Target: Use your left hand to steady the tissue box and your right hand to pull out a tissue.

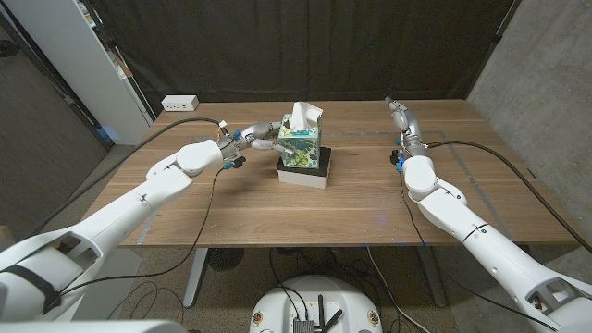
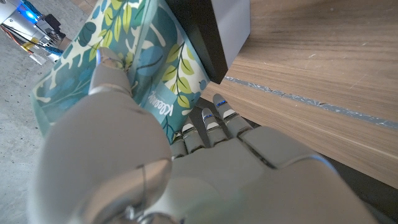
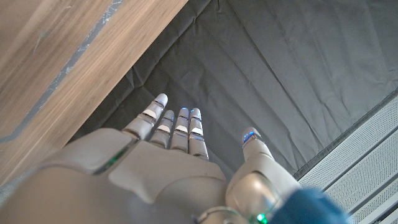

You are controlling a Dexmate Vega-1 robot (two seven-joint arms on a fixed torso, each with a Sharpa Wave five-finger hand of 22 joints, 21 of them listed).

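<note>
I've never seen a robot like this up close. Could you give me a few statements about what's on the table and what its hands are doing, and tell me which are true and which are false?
1. The left hand is on the side of the leaf-patterned teal tissue box. True.
2. The right hand is pinching the white tissue. False: it is apart from the box, over the table's far right part, holding nothing, with its fingers straight.
3. The tissue box sits on a flat black block. True.
4. No tissue shows at the box's top. False: a white tissue sticks up from the opening.
5. A white power strip lies at the wooden table's far left corner. True.
</note>
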